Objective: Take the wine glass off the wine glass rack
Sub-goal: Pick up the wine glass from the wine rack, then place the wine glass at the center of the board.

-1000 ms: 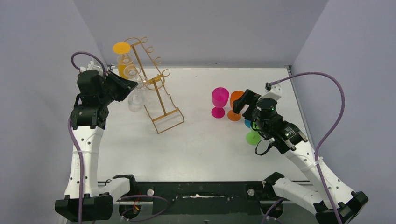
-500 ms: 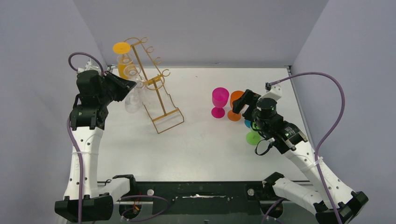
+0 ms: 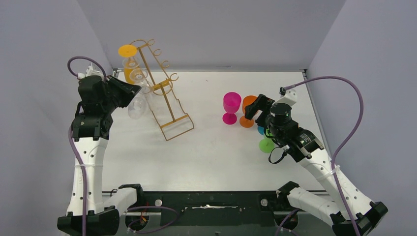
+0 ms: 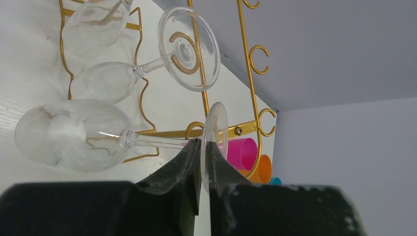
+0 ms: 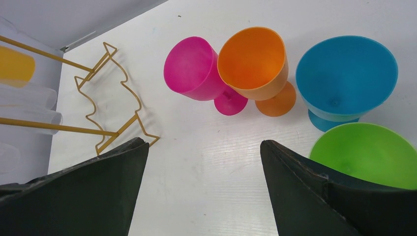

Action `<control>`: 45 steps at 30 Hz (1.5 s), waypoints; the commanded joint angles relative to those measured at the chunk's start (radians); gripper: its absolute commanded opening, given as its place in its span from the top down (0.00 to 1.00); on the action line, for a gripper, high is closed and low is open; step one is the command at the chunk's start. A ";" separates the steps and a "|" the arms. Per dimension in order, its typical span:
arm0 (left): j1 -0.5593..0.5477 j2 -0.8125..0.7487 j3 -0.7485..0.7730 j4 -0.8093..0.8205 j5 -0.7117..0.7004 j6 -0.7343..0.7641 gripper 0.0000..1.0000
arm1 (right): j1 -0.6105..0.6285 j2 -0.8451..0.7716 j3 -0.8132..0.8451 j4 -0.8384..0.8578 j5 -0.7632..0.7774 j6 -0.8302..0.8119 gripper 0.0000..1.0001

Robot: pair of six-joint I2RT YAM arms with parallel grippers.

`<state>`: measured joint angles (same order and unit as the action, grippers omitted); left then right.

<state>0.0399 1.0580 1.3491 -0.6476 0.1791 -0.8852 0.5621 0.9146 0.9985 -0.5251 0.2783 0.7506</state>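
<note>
Inventory, as I read it from my screens.

- Left gripper [image 4: 202,147]: pressed together on the clear wine glass [image 4: 69,135], pinching it at the foot where the stem meets the disc. The glass hangs upside down, bowl pointing down toward the table.
- Wine glass, position: at the left side of the wine glass rack [image 3: 162,87], bowl hanging over the table [image 3: 211,152]. Its foot sits just beside a curled gold hook; I cannot tell whether the two touch.
- Rack: gold wire frame, leaning, at the far left of the table. I count two more clear glasses on it, second clear glass [image 4: 105,81] and third clear glass [image 4: 96,24], plus a yellow glass [image 3: 129,64] at its far end.
- Right gripper [image 5: 204,147]: fingers spread wide, holding nothing, hovering over the right half of the table.
- Beneath and ahead of it, four plastic goblets standing close together: pink goblet [image 5: 194,69], orange goblet [image 5: 253,64], blue goblet [image 5: 344,73], green goblet [image 5: 366,155]. Pink and orange touch at the rims.
</note>
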 commanded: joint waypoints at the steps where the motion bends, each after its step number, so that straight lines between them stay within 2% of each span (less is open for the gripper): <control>1: 0.000 -0.039 0.057 0.051 -0.018 -0.004 1.00 | -0.006 -0.019 0.009 0.032 -0.003 0.013 0.13; 19: -0.018 -0.112 0.033 0.036 -0.077 0.017 1.00 | -0.005 -0.023 0.003 0.045 -0.016 0.016 0.12; 28: -0.088 -0.264 -0.045 -0.073 -0.265 0.075 1.00 | -0.005 -0.018 -0.007 0.083 -0.033 0.016 0.12; 31: -0.114 -0.323 -0.092 -0.082 -0.275 0.125 1.00 | -0.003 -0.012 -0.012 0.098 -0.049 0.024 0.12; 35: -0.149 -0.393 -0.214 0.007 -0.121 0.250 1.00 | -0.004 -0.018 -0.035 0.160 -0.100 0.016 0.11; 39: -0.163 -0.406 -0.306 0.056 0.236 0.329 1.00 | -0.004 -0.040 -0.065 0.243 -0.146 0.006 0.11; 41: -0.161 -0.430 -0.366 0.082 0.387 0.309 1.00 | -0.004 -0.053 -0.078 0.276 -0.178 -0.010 0.10; 43: -0.163 -0.472 -0.486 0.214 0.523 0.236 1.00 | -0.005 -0.068 -0.104 0.320 -0.209 -0.028 0.10; 45: -0.164 -0.483 -0.541 0.337 0.617 0.178 1.00 | -0.004 -0.079 -0.140 0.388 -0.253 -0.048 0.10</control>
<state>-0.1188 0.6189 0.8860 -0.6147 0.4480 -0.6437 0.5625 0.8749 0.8978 -0.3206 0.1123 0.7490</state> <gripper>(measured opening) 0.066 0.898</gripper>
